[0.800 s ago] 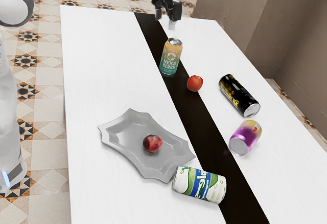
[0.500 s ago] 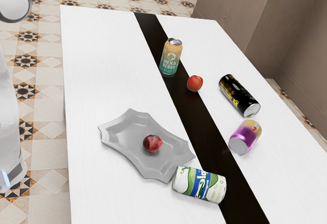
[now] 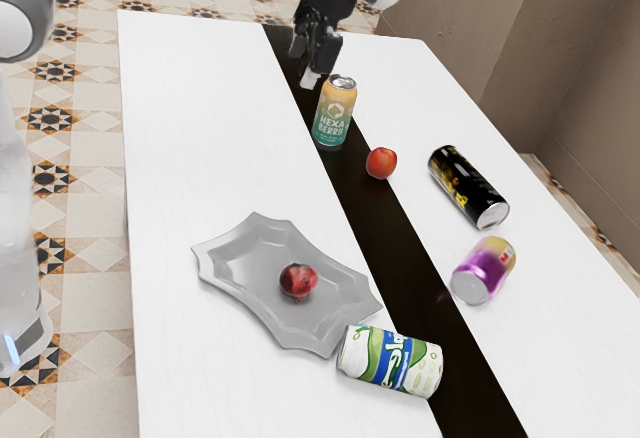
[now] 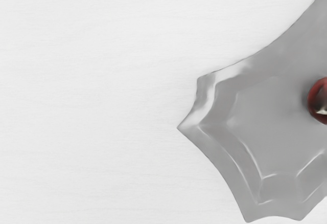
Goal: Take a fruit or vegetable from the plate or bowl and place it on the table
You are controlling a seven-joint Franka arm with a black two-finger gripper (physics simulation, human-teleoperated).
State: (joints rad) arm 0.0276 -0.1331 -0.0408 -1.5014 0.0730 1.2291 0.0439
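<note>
Though wrist view crops fruit (image 4: 317, 100), exterior, whole

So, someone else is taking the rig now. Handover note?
Gripper: raised, nothing seen held.
Job: dark red fruit sits on the grey plate. Another red fruit is on the table, by the dark strip's edge.
Done: plate fruit not picked up yet.
Left: grasp it, lift it off the plate, set it on the table.
</note>
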